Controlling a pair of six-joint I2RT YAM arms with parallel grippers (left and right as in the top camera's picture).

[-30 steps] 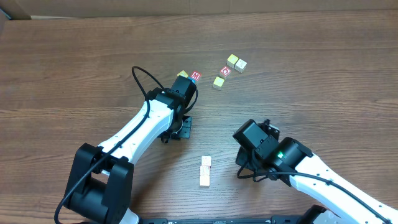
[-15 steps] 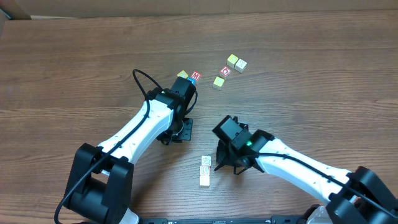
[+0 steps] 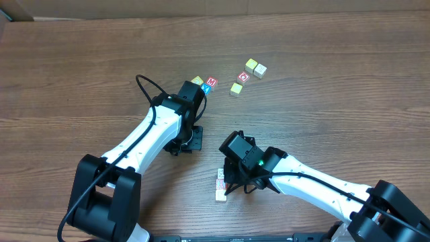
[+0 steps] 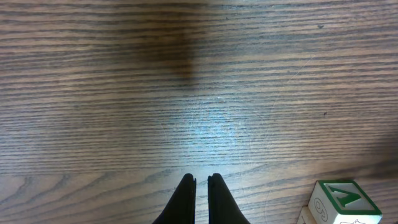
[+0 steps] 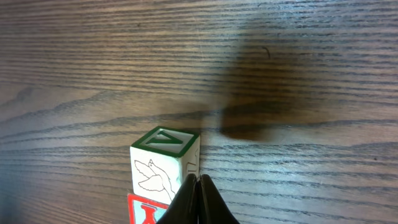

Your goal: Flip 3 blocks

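We are watching the right gripper (image 5: 198,182) swinging in. A second ago it was hanging well out to the side, and now it is sitting over the short row of blocks (image 3: 220,195), which is lying well apart from the red M cube (image 3: 211,82), on the robot's side of it. Its fingers are pressed together, holding nothing. The tip is coming right up to the edge of the green-topped block (image 5: 166,140), touching or nearly so (we cannot tell which), and the red-letter block (image 5: 144,211) is sitting against that block's near side. The left gripper (image 4: 200,182), also pinched closed on nothing, is hovering over bare wood near the short row, having shifted only slightly. We are judging that no flip has started yet, and a closed-finger tip-over of this row looks like the opening move.
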